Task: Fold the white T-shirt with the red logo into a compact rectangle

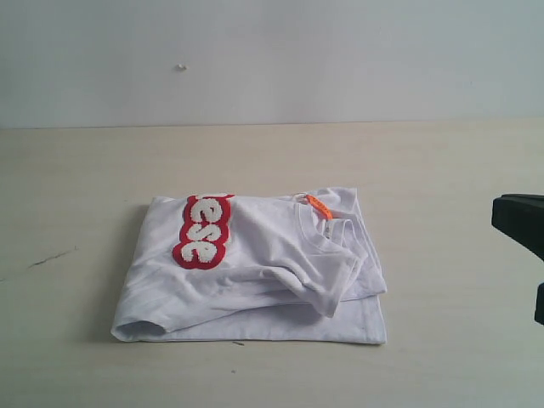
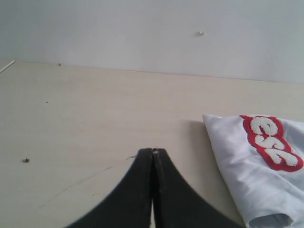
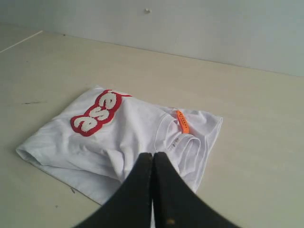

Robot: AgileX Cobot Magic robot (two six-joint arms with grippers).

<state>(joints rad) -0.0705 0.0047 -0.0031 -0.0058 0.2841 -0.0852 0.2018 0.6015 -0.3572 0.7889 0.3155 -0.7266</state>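
The white T-shirt (image 1: 272, 272) lies folded into a rough rectangle in the middle of the table, its collar and orange neck tag (image 1: 319, 206) on top at the right. Part of the red logo (image 1: 204, 231) shows on the left half, reading "ese". In the right wrist view the T-shirt (image 3: 118, 137) and logo (image 3: 94, 116) lie beyond my right gripper (image 3: 153, 154), which is shut and empty above the shirt's near edge. My left gripper (image 2: 152, 150) is shut and empty over bare table, left of the shirt (image 2: 247, 161) and logo (image 2: 271, 142).
The pale wooden table (image 1: 425, 170) runs back to a white wall (image 1: 272, 51). A black part of the right arm (image 1: 520, 223) shows at the right edge of the exterior view. A thin dark scratch (image 1: 51, 257) marks the table at left.
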